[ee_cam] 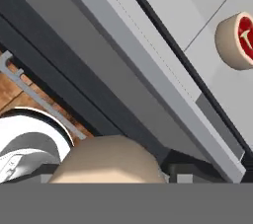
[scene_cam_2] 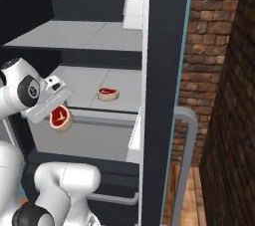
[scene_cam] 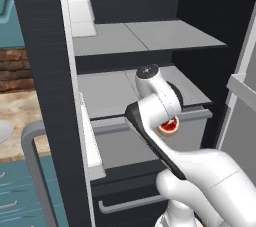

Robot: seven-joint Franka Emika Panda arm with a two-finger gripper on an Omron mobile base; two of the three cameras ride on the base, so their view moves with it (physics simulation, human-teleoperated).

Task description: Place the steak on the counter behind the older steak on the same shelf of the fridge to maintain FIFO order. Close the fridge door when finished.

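My gripper [scene_cam_2: 56,111] is shut on the steak [scene_cam_2: 61,118], red on top with a tan rim, and holds it in front of the grey drawer front [scene_cam_2: 84,138], just below the shelf edge. The same steak [scene_cam: 169,126] shows beside my wrist in the left base view, and its tan rim [ee_cam: 106,161] bulges at the bottom of the hand view. The older steak [scene_cam_2: 108,93] lies on the wide light-grey shelf [scene_cam_2: 79,83] near its front, to the right of the centre seam; the hand view has it [ee_cam: 239,40] at the right edge. The fridge stands open.
The open left door [scene_cam: 45,71] and right door [scene_cam_2: 164,70] flank the opening, each with a white bin [scene_cam: 80,8] high up. A thinner upper shelf [scene_cam: 145,36] hangs above. The counter [scene_cam: 20,116] with a white plate [scene_cam: 4,131] lies left. A brick wall [scene_cam_2: 209,46] stands right.
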